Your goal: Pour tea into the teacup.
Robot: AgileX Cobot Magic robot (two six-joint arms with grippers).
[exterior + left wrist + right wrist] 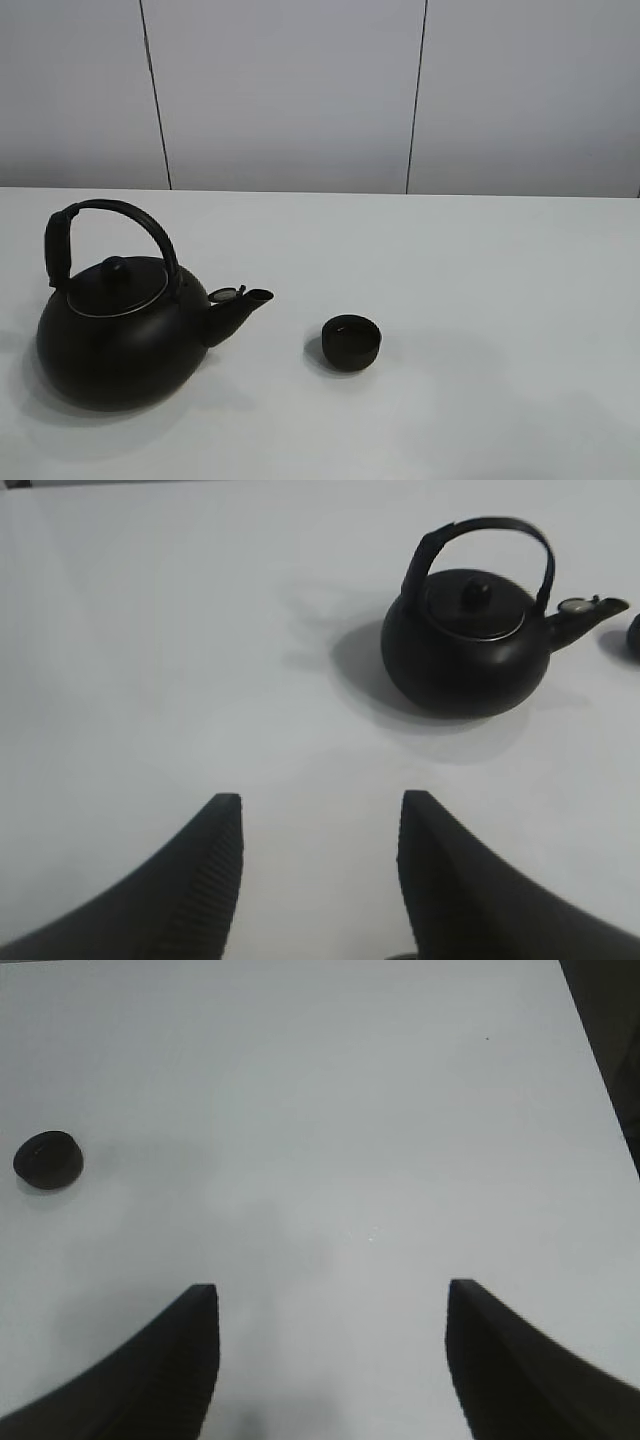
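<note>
A big round black kettle (pixel 118 335) with an arched handle and a spout pointing right stands on the white table at the left. The small matte black teacup (pixel 351 342) stands upright to the right of the spout, apart from it. The kettle also shows in the left wrist view (pixel 468 640), and the teacup shows in the right wrist view (pixel 46 1159). My left gripper (pixel 318 810) is open and empty, some way from the kettle. My right gripper (pixel 332 1295) is open and empty, far from the teacup. Neither gripper shows in the exterior high view.
The white table (pixel 500 300) reaches back to a grey panelled wall (pixel 290 90). The table's edge and a dark floor show in the right wrist view (pixel 610 1050).
</note>
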